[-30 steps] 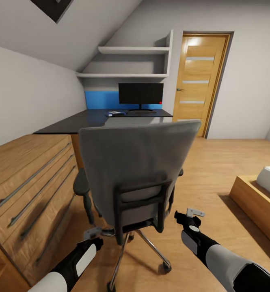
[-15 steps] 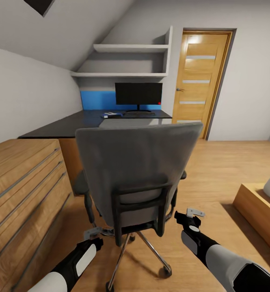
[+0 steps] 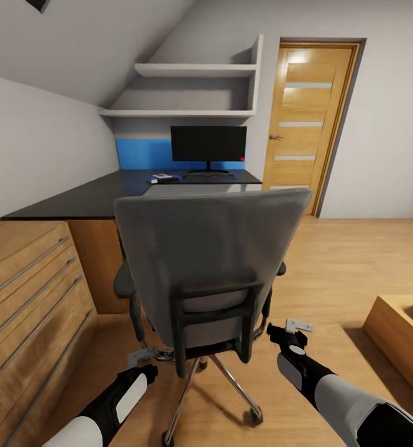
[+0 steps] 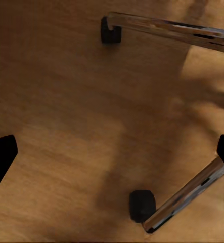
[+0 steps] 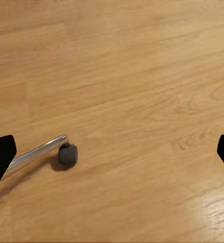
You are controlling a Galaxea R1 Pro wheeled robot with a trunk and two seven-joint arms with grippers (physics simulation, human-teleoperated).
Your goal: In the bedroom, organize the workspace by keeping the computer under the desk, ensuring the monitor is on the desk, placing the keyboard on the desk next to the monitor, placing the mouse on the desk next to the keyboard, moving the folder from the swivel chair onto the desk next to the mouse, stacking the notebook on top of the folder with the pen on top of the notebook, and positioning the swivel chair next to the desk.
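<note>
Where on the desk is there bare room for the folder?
The desk is bare along its near left stretch. It is crowded at the far end, where the monitor, keyboard and a small blue-white item sit.

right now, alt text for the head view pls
A grey swivel chair seen from behind stands between the open left gripper and open right gripper. Beyond it a dark desk holds a black monitor, beside a wooden door.

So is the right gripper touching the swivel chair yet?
Apart. The head view shows floor between the right gripper and the swivel chair; its fingers spread wide over the floor and a chair caster.
</note>
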